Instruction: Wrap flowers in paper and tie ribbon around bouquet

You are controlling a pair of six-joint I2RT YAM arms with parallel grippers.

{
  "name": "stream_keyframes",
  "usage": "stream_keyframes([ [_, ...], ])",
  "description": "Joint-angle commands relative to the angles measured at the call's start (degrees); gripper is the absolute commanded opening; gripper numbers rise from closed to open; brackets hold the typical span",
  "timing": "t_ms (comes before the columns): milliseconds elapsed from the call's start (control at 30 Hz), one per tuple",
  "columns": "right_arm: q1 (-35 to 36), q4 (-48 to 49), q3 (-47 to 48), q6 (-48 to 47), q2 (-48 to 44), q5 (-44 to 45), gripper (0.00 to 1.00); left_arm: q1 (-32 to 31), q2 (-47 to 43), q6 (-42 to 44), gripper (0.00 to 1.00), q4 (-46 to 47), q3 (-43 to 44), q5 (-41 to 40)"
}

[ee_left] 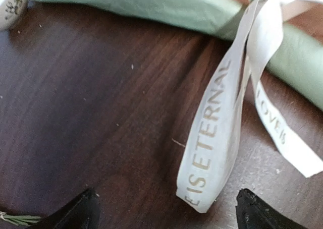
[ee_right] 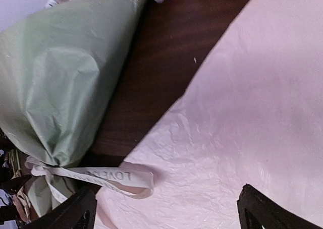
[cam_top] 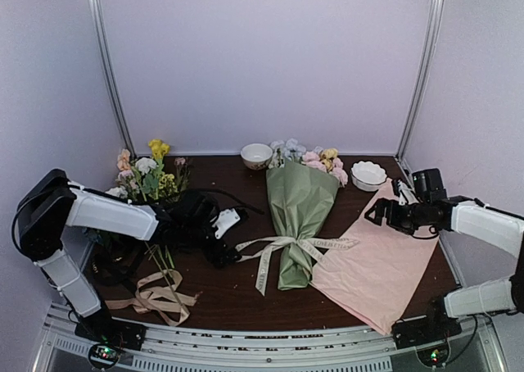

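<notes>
The bouquet (cam_top: 300, 208) lies on the table (cam_top: 225, 300), blooms at the far end, the ribbon (cam_top: 287, 242) tied round its narrow part (tails trailing on the wood). The left jaws spread wide near a ribbon tail, the right jaws spread above the pink sheet (cam_top: 385, 265), both empty

**Left arm** (cam_top: 110, 212) and **right arm** (cam_top: 485, 222): smooth white tubular links joined by blocky black joint housings. The shoulder housing of the left arm is the bulkiest part. Each base (cam_top: 105, 354) is a low black block carrying a small green light. A thin black cable (cam_top: 15, 220) loops outside the left shoulder.

**Left gripper** (ee_left: 166, 215): black body with one white side plate in the top view. Its fingertips (ee_left: 79, 215) are matte black, tapering wedges.

**Right gripper** (ee_right: 166, 215): same black build.
</notes>
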Motion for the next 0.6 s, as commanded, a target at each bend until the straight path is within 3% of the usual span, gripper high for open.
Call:
stream_keyframes([
  [0, -0.48, 2.19, 4.71, -1.43, -8.3, 4.39, 1.0, 0.13, -6.68, 1.85, 0.98, 0.15, 2.82, 2.0],
  [133, -1.4, 6.31, 5.03, -2.04, -12.85, 7.61, 1.0, 4.7, -11.14, -5.04, 0.98, -0.57, 5.53, 0.1],
  [267, -2.7, 14.85, 1.01, -2.83, -18.31, 12.44, 1.0, 13.06, -16.81, -14.69, 0.98, 0.06, 3.71, -9.62],
  [367, -3.36, 20.97, -3.62, -4.45, -21.71, 21.77, 1.0, 17.15, -23.79, -16.85, 0.98, 3.63, -2.09, -21.32],
  [467, -3.67, 28.44, -10.02, -4.58, -24.34, 33.85, 1.0, 21.64, -29.62, -17.28, 0.98, 4.4, -6.04, -27.37],
  [567, -3.75, 39.45, -16.46, -6.6, -25.23, 38.37, 1.0, 24.74, -33.44, -16.38, 0.98, 5.63, -9.57, -32.64],
])
